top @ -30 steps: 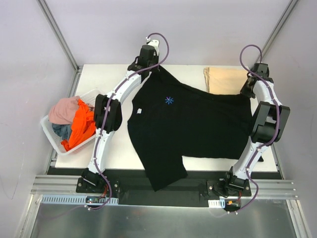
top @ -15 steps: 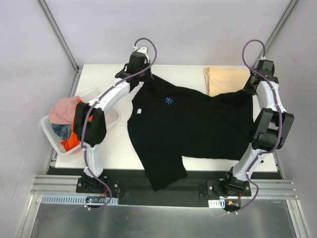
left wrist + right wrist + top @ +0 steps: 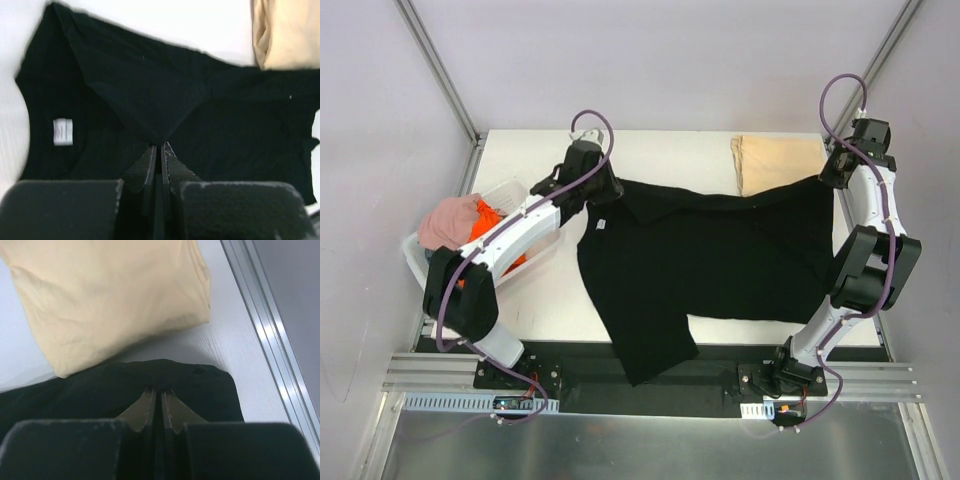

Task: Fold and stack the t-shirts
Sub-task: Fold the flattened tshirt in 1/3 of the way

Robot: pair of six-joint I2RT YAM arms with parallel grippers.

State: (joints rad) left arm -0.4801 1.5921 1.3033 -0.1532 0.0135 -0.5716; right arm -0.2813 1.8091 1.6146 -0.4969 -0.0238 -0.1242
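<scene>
The large black t-shirt (image 3: 710,260) lies spread across the table, one sleeve hanging over the near edge. My left gripper (image 3: 610,188) is shut on its far-left part, pulling a fold of cloth (image 3: 150,100) over the shirt; its white neck label (image 3: 63,132) shows. My right gripper (image 3: 828,178) is shut on the shirt's far-right corner (image 3: 170,375). The folded tan t-shirt (image 3: 775,160) lies at the back right, just beyond the black shirt; it also shows in the right wrist view (image 3: 110,295). Pink (image 3: 448,222) and orange (image 3: 488,240) t-shirts lie in the basket.
A white plastic basket (image 3: 520,190) stands at the table's left edge, holding the loose shirts. A metal rail (image 3: 270,335) runs along the table's right edge close to my right gripper. Grey walls close in the back and sides.
My left gripper has moved toward me and left with the shirt's far edge, folding it over so the blue chest mark is covered. My right gripper has moved slightly right and back.
</scene>
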